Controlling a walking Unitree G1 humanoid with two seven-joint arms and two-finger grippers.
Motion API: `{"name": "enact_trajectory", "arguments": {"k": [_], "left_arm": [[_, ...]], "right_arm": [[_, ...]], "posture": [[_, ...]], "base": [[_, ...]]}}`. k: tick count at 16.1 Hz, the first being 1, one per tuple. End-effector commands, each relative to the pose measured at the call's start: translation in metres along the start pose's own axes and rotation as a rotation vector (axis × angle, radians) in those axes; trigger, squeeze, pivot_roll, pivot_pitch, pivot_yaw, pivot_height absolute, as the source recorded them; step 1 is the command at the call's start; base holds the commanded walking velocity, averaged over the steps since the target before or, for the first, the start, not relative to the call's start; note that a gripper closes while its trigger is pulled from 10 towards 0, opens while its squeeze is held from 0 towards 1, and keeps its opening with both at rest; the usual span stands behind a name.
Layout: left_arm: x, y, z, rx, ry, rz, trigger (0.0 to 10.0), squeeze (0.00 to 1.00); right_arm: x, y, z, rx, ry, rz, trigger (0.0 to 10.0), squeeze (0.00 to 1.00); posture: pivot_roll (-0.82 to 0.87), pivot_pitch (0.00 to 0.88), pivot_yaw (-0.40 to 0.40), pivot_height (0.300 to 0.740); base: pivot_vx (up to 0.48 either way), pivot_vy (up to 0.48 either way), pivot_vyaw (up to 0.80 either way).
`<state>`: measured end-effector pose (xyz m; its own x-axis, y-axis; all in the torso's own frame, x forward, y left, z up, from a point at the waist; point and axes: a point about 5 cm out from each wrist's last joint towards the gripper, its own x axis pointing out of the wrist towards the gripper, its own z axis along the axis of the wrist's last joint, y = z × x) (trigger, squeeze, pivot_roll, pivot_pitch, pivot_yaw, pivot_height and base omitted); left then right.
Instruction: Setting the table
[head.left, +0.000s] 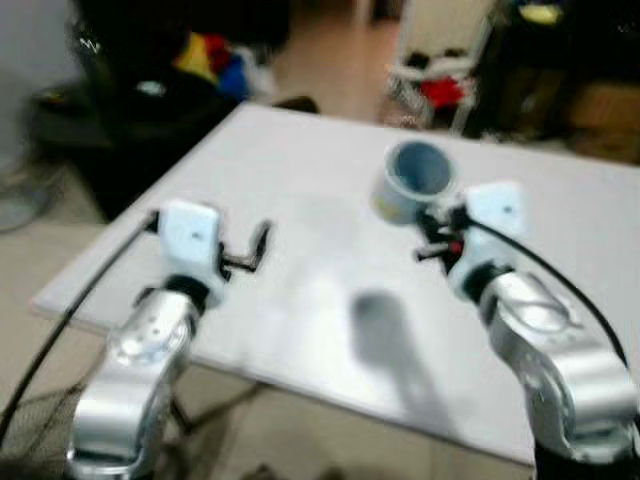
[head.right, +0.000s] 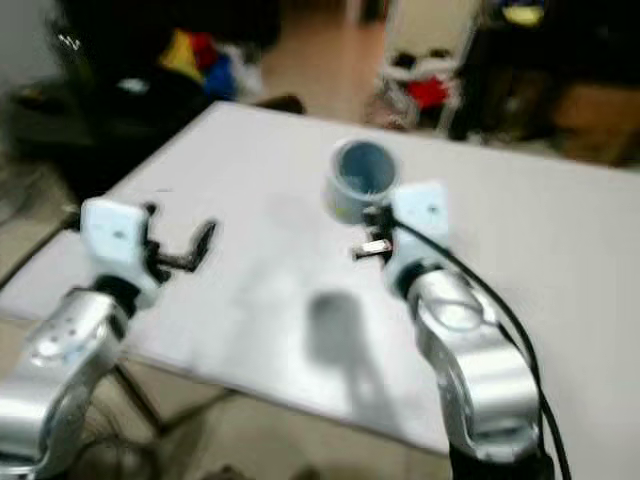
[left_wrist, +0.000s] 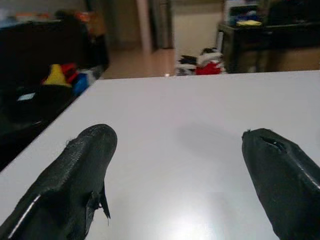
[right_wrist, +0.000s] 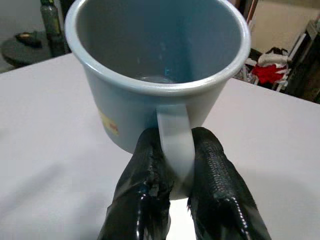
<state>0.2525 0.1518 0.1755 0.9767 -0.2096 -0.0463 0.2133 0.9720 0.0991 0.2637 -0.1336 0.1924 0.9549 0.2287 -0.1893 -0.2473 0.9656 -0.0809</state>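
Mug (right_wrist: 157, 75), pale blue with a small yellow mark on its side, hangs by its handle in the right tool (right_wrist: 172, 167), whose two black fingers are clenched on that handle from either side. It is held tilted, mouth showing, over the middle of the white worktop (head.left: 300, 180), somewhat toward the far edge; a dark shadow below it on the surface suggests it is lifted clear and not yet set down (the head views are blurred, so contact cannot be ruled out). The left tool (head.left: 245, 252) hovers over the worktop's near left part, fingers spread wide and gripping nothing. As for the table setting, I judge it barely begun: no dish or cutlery lies on the surface, and the mug is yet to be placed. Nothing on the worktop blocks a landing spot. Beyond the far edge stand dark furniture, coloured clutter (head.left: 210, 60) and a white rack (head.left: 440, 85).
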Motion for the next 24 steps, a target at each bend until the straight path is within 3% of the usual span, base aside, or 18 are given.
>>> {"name": "enact_trajectory", "arguments": {"k": [1, 5, 8, 13, 16, 20, 21, 22, 24], "left_arm": [[-0.001, -0.006, 0.004, 0.002, -0.019, -0.025, 10.0, 0.00], [-0.008, -0.003, 0.001, 0.060, 0.007, -0.108, 10.0, 0.00], [-0.006, -0.003, 0.003, 0.086, 0.005, -0.170, 10.0, 0.00], [-0.011, 0.003, -0.002, 0.164, 0.065, -0.297, 10.0, 0.00], [-0.022, 0.006, -0.008, 0.193, 0.137, -0.372, 10.0, 0.00], [-0.032, 0.001, -0.010, 0.187, 0.166, -0.418, 10.0, 0.00], [-0.033, 0.000, -0.011, 0.185, 0.169, -0.412, 10.0, 0.00], [-0.033, -0.001, -0.011, 0.186, 0.170, -0.413, 10.0, 0.00], [-0.034, -0.002, -0.010, 0.183, 0.170, -0.417, 10.0, 0.00]], "right_arm": [[0.003, -0.005, 0.000, -0.001, 0.000, 0.010, 10.0, 0.00], [0.035, 0.012, -0.006, -0.017, 0.040, 0.206, 10.0, 0.00], [0.052, 0.009, -0.012, -0.049, 0.052, 0.232, 10.0, 0.00], [0.114, 0.011, -0.019, -0.137, 0.099, 0.294, 10.0, 0.00], [0.130, 0.011, -0.029, -0.156, 0.173, 0.271, 10.0, 0.00], [0.135, 0.016, -0.042, -0.129, 0.229, 0.278, 10.0, 0.00], [0.135, 0.019, -0.049, -0.098, 0.250, 0.289, 10.0, 0.55], [0.135, 0.019, -0.050, -0.097, 0.252, 0.288, 10.0, 0.98], [0.135, 0.019, -0.055, -0.103, 0.252, 0.287, 10.0, 1.00]], "posture": [[0.08, 0.000, -0.005, 0.740], [0.12, 0.000, -0.012, 0.740], [0.13, 0.000, -0.005, 0.740], [0.16, 0.000, 0.018, 0.740], [0.19, 0.000, 0.011, 0.740], [0.23, 0.000, -0.009, 0.740], [0.23, 0.000, -0.011, 0.740], [0.23, 0.000, -0.011, 0.740], [0.22, 0.000, -0.008, 0.740]], "base": [[0.405, 0.000, 0.00], [0.000, 0.000, 0.00], [0.000, 0.000, 0.00], [0.000, 0.000, 0.00], [0.000, 0.000, 0.00], [0.000, 0.000, 0.00], [0.000, 0.000, 0.00], [0.000, 0.000, 0.00], [0.000, 0.000, 0.00]]}}
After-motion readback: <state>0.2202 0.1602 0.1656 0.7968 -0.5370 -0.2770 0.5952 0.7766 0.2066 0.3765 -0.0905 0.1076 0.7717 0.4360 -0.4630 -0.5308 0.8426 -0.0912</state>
